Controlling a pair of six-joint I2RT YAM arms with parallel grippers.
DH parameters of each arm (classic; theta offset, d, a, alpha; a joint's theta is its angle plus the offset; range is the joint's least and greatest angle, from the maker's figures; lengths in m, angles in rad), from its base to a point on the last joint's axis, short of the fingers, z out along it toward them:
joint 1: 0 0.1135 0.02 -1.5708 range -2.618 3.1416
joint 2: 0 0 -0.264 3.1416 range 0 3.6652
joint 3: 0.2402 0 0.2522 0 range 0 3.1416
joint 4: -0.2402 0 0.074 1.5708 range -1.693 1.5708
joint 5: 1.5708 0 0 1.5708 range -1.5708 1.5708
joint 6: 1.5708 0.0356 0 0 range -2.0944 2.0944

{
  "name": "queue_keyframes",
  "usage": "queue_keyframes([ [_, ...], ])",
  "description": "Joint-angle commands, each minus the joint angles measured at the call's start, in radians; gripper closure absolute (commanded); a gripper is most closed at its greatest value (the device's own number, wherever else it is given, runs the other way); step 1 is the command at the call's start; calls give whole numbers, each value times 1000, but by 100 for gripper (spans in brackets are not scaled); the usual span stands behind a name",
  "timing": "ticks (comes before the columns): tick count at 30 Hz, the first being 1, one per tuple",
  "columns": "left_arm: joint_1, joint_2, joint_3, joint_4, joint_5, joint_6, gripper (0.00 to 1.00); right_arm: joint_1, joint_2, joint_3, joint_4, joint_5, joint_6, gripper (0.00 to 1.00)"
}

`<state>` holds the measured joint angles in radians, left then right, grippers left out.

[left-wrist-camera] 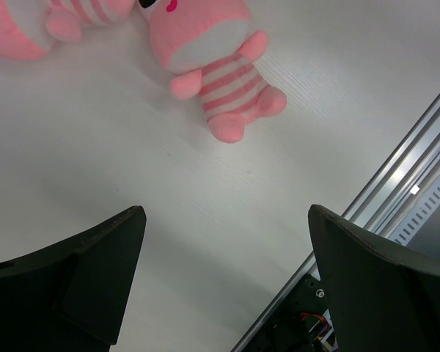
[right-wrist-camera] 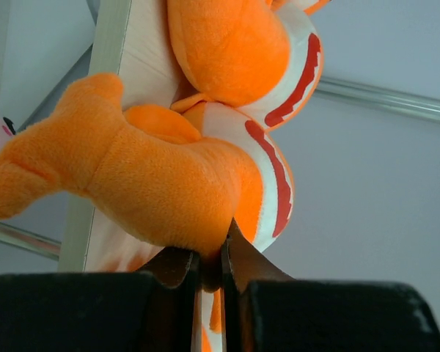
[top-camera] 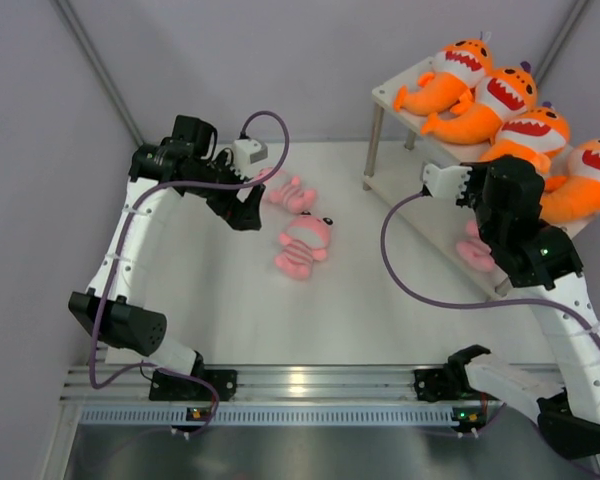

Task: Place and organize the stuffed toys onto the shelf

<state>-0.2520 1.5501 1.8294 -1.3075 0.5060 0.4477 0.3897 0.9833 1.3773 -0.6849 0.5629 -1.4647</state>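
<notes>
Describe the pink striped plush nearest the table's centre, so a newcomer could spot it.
On the white tabletop, left of the cream two-tier shelf, lie two pink striped plush toys. Yours is the plush closer to the arm bases; its neighbour lies beside the left end effector.

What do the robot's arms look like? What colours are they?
The left arm and the right arm are both made of smooth white tube-like links joined by chunky black joints. A thin purple cable loops along each arm. The left gripper and the right gripper each have two black, wedge-shaped fingers.
</notes>
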Motion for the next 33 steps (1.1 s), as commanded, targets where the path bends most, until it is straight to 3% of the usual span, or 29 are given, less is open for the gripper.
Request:
queue_keyframes([
  [1, 0, -39, -4, 30, 25, 13, 1, -60, -35, -15, 51, -121, 1, 100],
  [11, 0, -48, -15, 30, 28, 17, 1, -140, -17, -17, 56, -195, -29, 100],
  [13, 0, -56, -22, 30, 25, 25, 1, -152, -11, -17, 54, -198, -25, 96],
  [14, 0, -56, -22, 28, 20, 26, 1, -153, -8, -17, 54, -198, -20, 92],
  [15, 0, -58, -27, 28, 19, 29, 1, -156, -8, -18, 56, -198, -20, 82],
  [17, 0, -59, -30, 30, 19, 29, 1, -160, -6, -23, 62, -196, -16, 75],
  [18, 0, -59, -32, 30, 19, 32, 1, -160, -6, -23, 61, -198, -13, 64],
  [21, 0, -61, -36, 30, 20, 32, 1, -160, -15, -17, 58, -207, -3, 46],
  [29, 0, -54, -38, 28, 28, 36, 1, -158, -51, 2, -31, -270, -5, 20],
  [31, 0, -58, -38, 28, 26, 34, 1, -150, -58, 12, -54, -299, 10, 10],
  [32, 0, -59, -41, 27, 28, 36, 1, -146, -61, 17, -74, -310, 15, 1],
  [33, 0, -61, -41, 27, 28, 36, 1, -140, -69, 23, -80, -314, 18, 1],
])
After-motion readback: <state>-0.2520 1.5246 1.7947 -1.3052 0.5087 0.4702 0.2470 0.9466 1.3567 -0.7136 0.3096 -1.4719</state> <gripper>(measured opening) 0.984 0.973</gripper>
